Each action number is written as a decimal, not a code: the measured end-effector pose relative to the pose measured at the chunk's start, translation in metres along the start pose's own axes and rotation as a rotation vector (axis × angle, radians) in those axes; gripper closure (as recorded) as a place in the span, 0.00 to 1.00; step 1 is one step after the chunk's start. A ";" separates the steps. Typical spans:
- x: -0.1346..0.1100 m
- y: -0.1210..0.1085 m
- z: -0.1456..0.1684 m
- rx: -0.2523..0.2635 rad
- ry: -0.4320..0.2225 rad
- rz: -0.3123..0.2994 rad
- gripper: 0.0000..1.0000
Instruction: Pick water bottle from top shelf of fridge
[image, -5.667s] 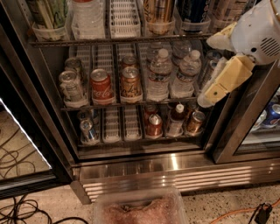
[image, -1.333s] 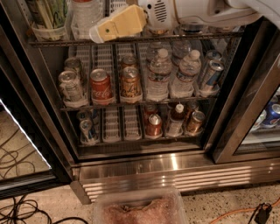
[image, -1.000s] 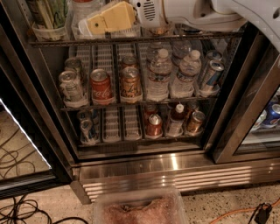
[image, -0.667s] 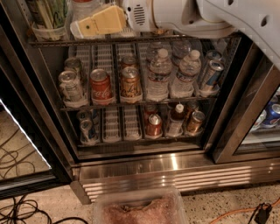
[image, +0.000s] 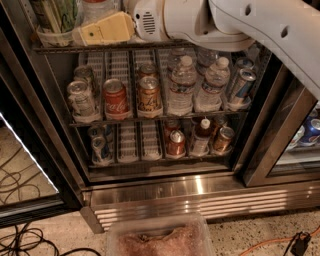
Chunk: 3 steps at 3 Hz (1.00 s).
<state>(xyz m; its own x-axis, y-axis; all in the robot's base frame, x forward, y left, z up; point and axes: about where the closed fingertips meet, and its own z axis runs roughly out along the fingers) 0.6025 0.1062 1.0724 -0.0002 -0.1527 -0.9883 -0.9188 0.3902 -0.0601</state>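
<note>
The fridge stands open with its racks in view. At the top edge, the top shelf shows its metal front rail. The water bottle, clear plastic, stands on it left of centre, only its lower part in view. My gripper, with pale yellow fingers on a white arm, reaches in from the right, points left along the top shelf and lies right in front of the bottle's base, covering part of it.
A tray of green-patterned cans stands left of the bottle. The middle rack holds soda cans and two white-capped bottles. The lower rack holds more cans. A plastic tub and cables lie on the floor.
The arm rose from the right of the middle rack to the top shelf. It then slid left along the shelf until the gripper came in front of the water bottle.
</note>
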 end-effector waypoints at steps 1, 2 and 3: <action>-0.005 0.003 0.008 -0.020 -0.014 -0.005 0.00; -0.007 0.005 0.013 -0.034 -0.017 -0.004 0.19; -0.005 0.005 0.016 -0.044 -0.011 0.000 0.33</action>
<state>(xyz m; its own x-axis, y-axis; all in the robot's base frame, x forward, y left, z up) 0.6039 0.1231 1.0750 0.0038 -0.1428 -0.9897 -0.9352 0.3500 -0.0541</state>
